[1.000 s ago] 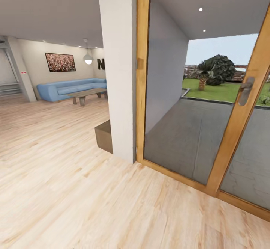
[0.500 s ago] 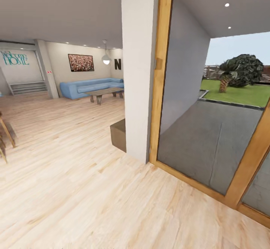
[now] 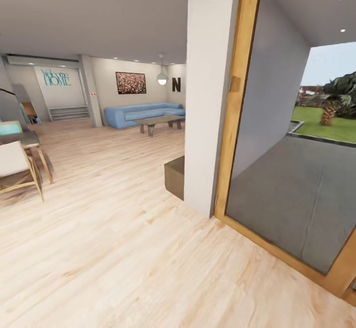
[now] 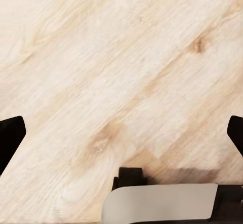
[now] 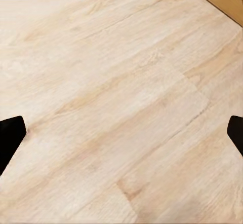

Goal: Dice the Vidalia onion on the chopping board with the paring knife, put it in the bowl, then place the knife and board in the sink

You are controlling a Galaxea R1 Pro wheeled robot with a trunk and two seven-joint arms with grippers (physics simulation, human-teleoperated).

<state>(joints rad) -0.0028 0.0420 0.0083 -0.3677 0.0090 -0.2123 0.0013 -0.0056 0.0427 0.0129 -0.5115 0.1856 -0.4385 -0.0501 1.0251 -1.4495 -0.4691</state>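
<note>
Transit is being made over the wooden floor (image 3: 113,249) past the white pillar (image 3: 207,90) and glazed door (image 3: 296,135), both grippers (image 4: 121,138) (image 5: 121,138) being held spread and empty, no onion or sink being sighted; wide clearance is advised.

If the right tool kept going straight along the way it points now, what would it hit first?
Most likely the light wooden floor. The right tool looks down at the planks with its fingertips wide apart at the edges of the wrist view, and nothing lies between them. How far off the floor is cannot be judged.
</note>
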